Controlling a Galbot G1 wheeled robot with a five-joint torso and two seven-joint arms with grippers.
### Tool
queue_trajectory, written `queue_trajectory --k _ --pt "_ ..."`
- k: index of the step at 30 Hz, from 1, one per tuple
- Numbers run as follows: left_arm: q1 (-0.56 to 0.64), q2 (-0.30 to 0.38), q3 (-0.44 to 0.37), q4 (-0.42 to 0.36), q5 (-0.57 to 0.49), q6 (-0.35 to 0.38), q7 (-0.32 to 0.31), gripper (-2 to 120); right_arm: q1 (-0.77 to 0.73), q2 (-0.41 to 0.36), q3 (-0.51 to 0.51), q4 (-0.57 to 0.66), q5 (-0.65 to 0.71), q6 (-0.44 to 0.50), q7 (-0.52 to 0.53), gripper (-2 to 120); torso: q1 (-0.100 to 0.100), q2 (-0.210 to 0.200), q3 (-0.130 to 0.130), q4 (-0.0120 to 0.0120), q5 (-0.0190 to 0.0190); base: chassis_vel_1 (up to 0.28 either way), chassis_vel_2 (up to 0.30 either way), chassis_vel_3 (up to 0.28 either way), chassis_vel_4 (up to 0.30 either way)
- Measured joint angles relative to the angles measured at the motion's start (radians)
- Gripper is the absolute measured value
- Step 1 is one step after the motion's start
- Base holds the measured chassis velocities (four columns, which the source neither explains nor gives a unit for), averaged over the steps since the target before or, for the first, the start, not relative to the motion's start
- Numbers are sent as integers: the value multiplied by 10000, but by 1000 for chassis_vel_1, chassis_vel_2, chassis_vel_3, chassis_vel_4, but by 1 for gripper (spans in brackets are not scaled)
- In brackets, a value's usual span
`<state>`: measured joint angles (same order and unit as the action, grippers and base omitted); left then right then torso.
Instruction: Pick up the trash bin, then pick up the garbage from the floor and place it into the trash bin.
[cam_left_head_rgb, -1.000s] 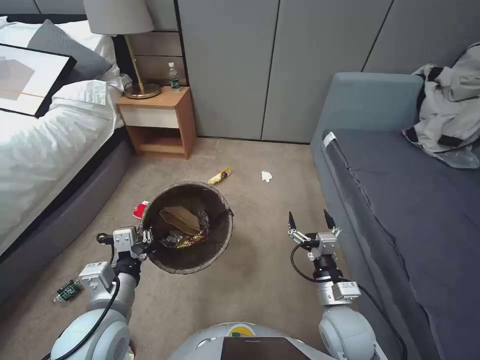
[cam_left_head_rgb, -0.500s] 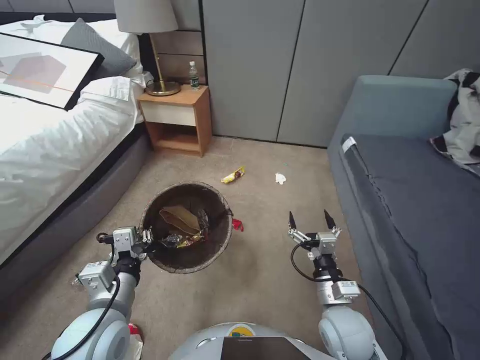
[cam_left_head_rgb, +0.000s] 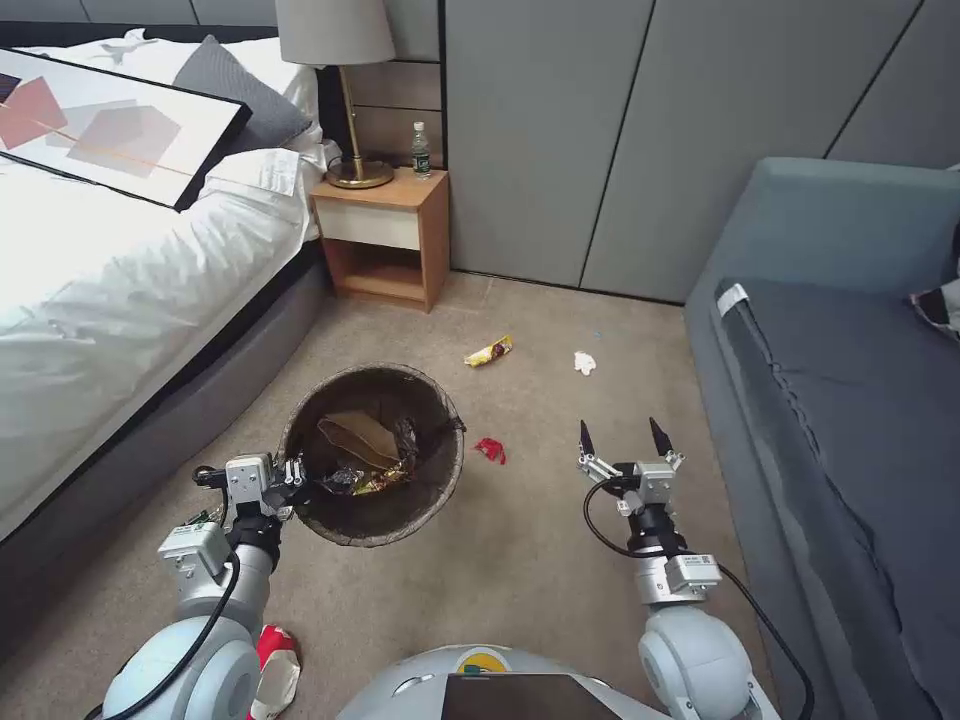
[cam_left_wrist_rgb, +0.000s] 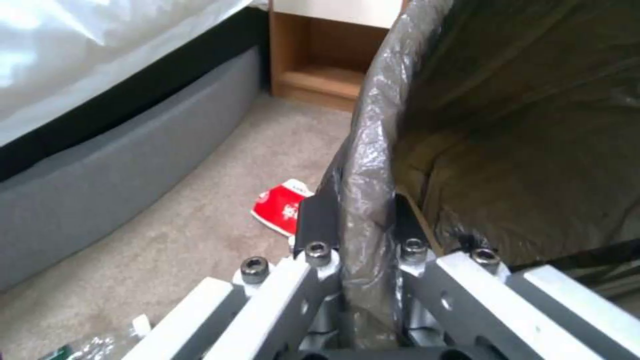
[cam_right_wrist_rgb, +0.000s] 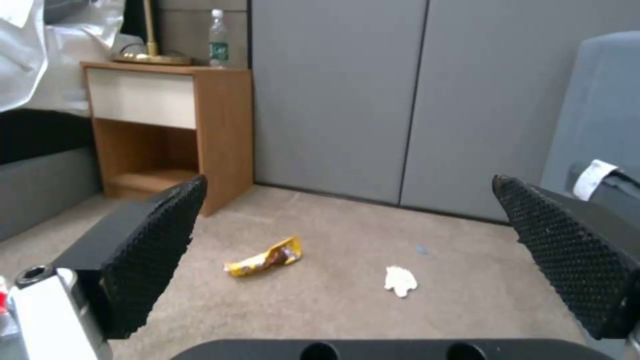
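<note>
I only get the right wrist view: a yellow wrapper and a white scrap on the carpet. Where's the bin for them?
Observer: The trash bin is at the robot's left front, its bag-lined rim held by the left gripper, jaws shut on it.
Operator: Is anything in it?
Observer: Yes, tan folded paper lies inside.
Operator: Any litter I'm missing?
Observer: A red wrapper lies on the carpet just right of the bin.

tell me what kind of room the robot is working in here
Most likely a bedroom, perhaps a hotel room: a bed with white bedding, a wooden nightstand carrying a lamp, and a grey-blue sofa opposite, all on carpet.
</note>
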<state>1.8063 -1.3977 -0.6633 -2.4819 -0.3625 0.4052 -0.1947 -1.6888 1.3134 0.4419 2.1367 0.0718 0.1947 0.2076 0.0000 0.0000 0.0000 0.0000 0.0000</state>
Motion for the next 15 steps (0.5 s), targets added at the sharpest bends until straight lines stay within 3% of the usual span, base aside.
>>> queue_trajectory --k 15 --pt "-29 34 41 98 119 -210 1 2 86 1 -57 -28 -88 -237 441 100 0 0 0 0 0 0 0 0 0"
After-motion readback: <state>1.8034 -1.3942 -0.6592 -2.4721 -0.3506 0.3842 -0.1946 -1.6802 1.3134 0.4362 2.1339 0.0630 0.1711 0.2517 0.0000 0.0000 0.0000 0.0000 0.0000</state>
